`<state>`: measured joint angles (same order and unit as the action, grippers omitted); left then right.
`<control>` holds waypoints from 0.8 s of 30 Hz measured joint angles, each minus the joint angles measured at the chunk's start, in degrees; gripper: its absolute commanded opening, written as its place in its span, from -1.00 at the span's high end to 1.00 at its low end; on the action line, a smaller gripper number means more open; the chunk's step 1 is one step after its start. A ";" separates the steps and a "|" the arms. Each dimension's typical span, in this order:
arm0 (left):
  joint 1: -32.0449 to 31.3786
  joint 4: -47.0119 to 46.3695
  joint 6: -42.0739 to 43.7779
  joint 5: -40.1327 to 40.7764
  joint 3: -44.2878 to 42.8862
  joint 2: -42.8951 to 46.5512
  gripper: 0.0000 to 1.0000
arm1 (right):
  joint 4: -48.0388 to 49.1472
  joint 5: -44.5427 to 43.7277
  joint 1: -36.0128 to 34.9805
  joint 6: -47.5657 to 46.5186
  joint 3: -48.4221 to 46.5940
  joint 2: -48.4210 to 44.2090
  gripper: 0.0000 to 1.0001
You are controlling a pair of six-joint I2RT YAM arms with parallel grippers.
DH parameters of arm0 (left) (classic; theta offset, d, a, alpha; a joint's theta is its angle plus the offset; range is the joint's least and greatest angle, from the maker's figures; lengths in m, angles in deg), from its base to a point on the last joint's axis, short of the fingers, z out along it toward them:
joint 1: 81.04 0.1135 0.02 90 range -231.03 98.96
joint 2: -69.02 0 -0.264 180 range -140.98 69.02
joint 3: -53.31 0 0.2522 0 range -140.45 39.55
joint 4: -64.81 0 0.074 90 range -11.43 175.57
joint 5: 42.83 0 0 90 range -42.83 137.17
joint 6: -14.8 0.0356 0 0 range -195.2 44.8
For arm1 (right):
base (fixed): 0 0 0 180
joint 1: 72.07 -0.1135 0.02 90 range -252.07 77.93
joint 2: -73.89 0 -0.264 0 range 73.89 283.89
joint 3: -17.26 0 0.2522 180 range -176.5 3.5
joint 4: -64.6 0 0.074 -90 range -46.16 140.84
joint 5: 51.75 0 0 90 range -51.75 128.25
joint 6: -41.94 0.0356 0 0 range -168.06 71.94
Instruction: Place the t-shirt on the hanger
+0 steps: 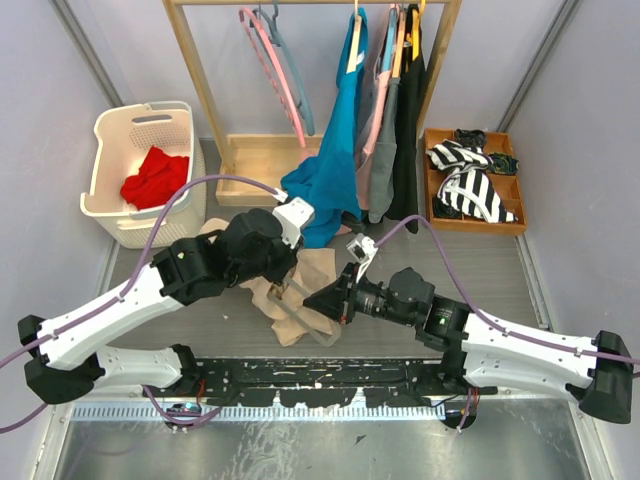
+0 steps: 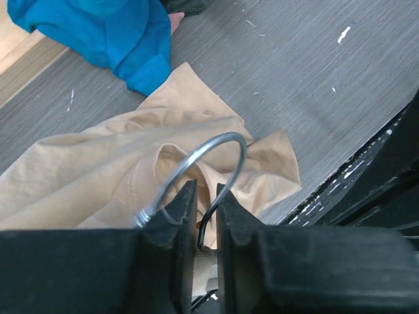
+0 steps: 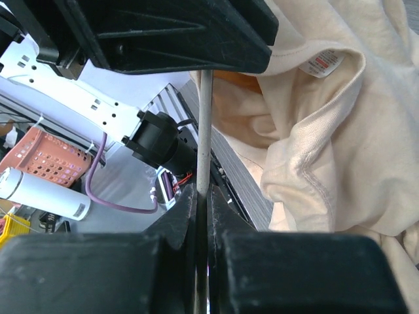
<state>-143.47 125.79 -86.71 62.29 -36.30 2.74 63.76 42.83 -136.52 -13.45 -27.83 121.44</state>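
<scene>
The beige t-shirt (image 1: 318,266) lies crumpled on the grey table between my arms, and also shows in the left wrist view (image 2: 78,170) and the right wrist view (image 3: 327,144). The pale see-through hanger (image 1: 310,325) lies over it. My right gripper (image 1: 327,300) (image 3: 201,196) is shut on a thin bar of the hanger (image 3: 204,131). My left gripper (image 1: 286,282) (image 2: 201,190) sits at the hanger's neck. Its jaws stand a narrow gap apart, with ribbed beige cloth in the gap. The end of the metal hook (image 2: 216,145) dips into that gap.
A teal garment (image 1: 335,150) (image 2: 111,33) hangs from the wooden rack (image 1: 200,100) down to the table behind the shirt, next to a pink hanger (image 1: 275,70). A white basket (image 1: 110,140) with red cloth stands back left. A wooden tray (image 1: 475,228) with striped cloth stands back right.
</scene>
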 measured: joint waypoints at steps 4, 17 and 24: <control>0.04 1.16 1.25 0.98 0.15 -0.11 1.00 | -1.11 0.07 0.00 -0.04 -0.90 0.20 0.98; -0.44 -0.42 0.33 1.44 2.89 2.14 1.00 | -7.04 -1.01 0.00 -0.63 -9.25 -0.20 -0.01; -0.46 -1.11 0.37 1.55 5.05 6.27 1.00 | -22.75 -10.86 0.00 0.42 -16.98 -9.33 -0.09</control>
<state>-143.93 124.68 -86.33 63.84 -31.25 9.01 41.01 31.96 -136.52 -13.03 -44.81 112.11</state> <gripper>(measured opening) 0.024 0.552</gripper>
